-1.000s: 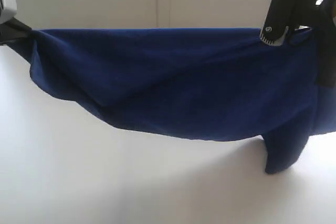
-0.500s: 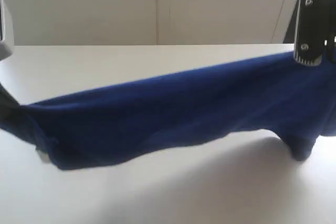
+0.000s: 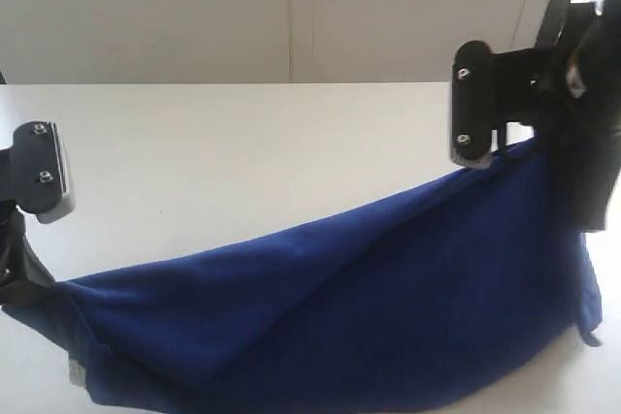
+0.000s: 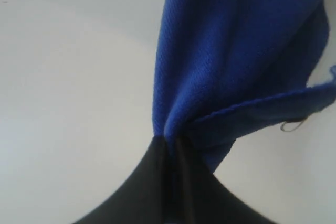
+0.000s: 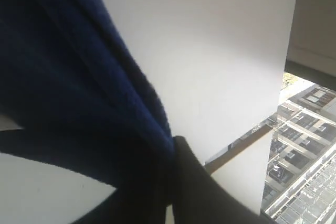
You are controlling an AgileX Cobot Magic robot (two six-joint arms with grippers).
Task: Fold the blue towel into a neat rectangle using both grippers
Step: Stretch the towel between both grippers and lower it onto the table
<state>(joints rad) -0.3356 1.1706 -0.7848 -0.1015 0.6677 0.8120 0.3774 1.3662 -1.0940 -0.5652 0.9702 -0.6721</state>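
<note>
White tabletop [image 3: 243,143] fills the exterior view, backed by a pale panelled wall [image 3: 146,7]; the right wrist view also takes in a window with multi-storey buildings [image 5: 307,150] outside. Blue towel [image 3: 388,298] spans the near part of the table as a long, sagging band, held at both ends, with its right end raised well above the surface and its left end somewhat lower, also well clear of the tabletop. Whether the lower edge of the cloth rests on the table cannot be told, since it runs off the bottom of the view. Right gripper [image 5: 169,156], at the higher end, has its two black fingers closed on a gathered fold of the towel, the cloth hanging away from the tips in dark pleats. Left gripper [image 4: 169,145], at the lower end, has its narrow jaws pressed together on a bunched corner of the towel, from which the fabric fans out. Small pale tag [image 3: 76,372] shows at the towel's lower left corner, just beside the left arm.
</note>
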